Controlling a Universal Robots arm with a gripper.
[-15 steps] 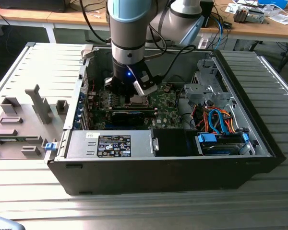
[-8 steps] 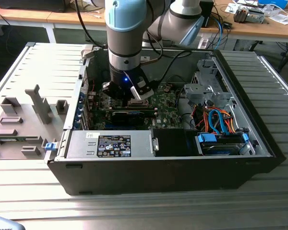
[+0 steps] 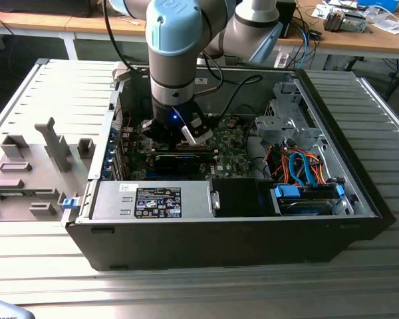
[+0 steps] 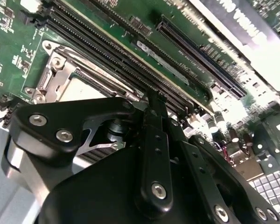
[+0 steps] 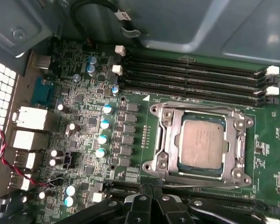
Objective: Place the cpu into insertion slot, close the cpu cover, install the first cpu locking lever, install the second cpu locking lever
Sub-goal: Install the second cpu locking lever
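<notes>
Pressing together with nothing between them, the black fingers (image 5: 151, 198) of the gripper (image 5: 151, 189) meet just beside the near edge of the CPU socket, close to a thin metal locking lever (image 5: 196, 187) that runs along that edge. In the second wrist view the same fingers (image 4: 155, 109) point down at the green motherboard (image 4: 9, 42) next to the memory slots (image 4: 112, 51). The cpu (image 5: 203, 141), its silvery-grey top facing up, sits in the socket with the metal cover (image 5: 169, 135) framing it flat on all sides; the second wrist view shows a corner of the cpu (image 4: 79, 88) past the gripper's black linkage. Four long memory slots (image 5: 191, 79) run along the far side of the socket, and rows of small capacitors (image 5: 102, 130) stand on the board beside it. In the exterior view the arm (image 3: 176, 60) reaches down into an open computer case (image 3: 219, 232) lying on a slatted metal table (image 3: 66, 86), with the gripper (image 3: 169, 129) low over the motherboard (image 3: 236, 143). Grey fixtures (image 3: 53, 143) stand on the table toward the exterior view's left.
</notes>
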